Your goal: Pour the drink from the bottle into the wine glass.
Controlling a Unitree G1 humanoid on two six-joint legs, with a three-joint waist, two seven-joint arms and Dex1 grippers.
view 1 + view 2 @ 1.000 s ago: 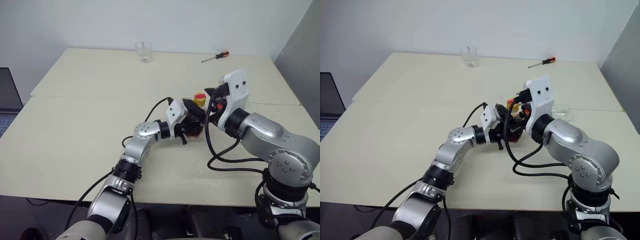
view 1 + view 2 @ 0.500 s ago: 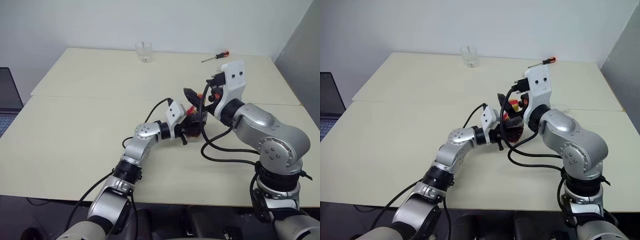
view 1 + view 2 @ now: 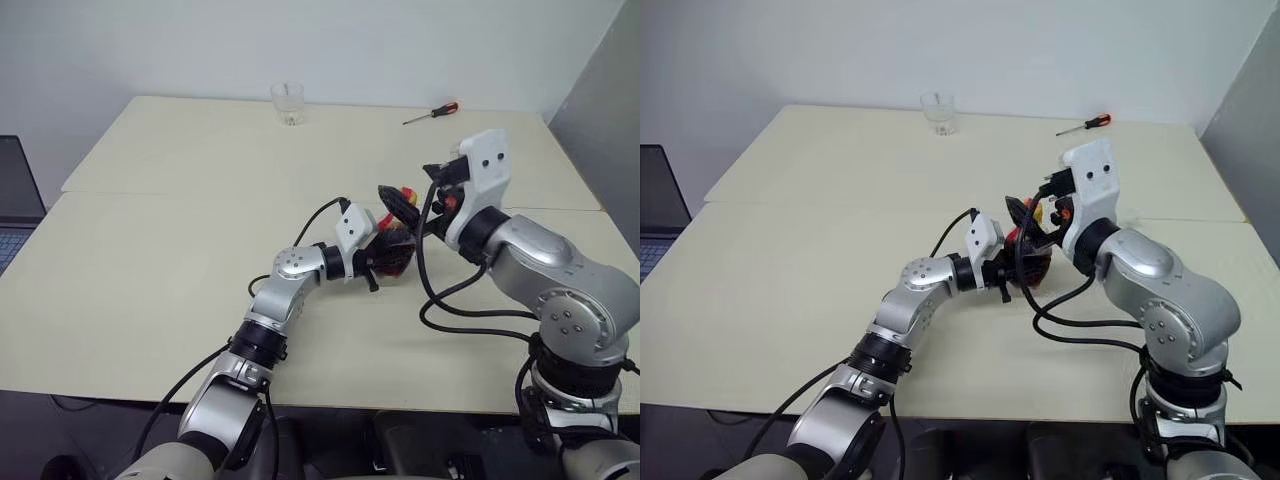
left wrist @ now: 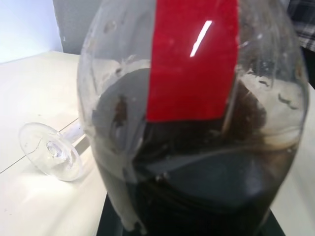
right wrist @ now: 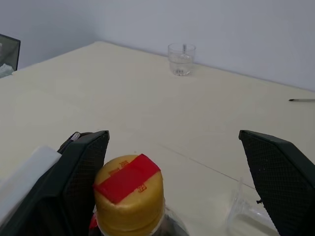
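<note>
My left gripper [image 3: 384,256] is shut on the bulbous body of the bottle [image 3: 398,256] and holds it upright just over the table near the middle. Dark drink [image 4: 206,191] fills the bottle's lower part, and a red label strip [image 4: 194,59] runs down its side. Its yellow cap with a red top [image 5: 129,191] stands between the wide-open fingers of my right gripper [image 5: 172,142], nearer to one finger [image 5: 78,167]. The wine glass lies on its side on the table beyond the bottle; its round foot [image 4: 49,150] and part of its bowl [image 5: 244,209] show.
A short clear tumbler [image 3: 287,102] stands at the table's far edge. A red-handled screwdriver [image 3: 432,113] lies at the far right. A laptop [image 3: 14,200] sits off the table's left side. A seam [image 3: 180,195] crosses the table where two tops meet.
The right arm's elbow swung in and then back out; its gripper stays open at the cap. The left gripper and the bottle have kept still.
</note>
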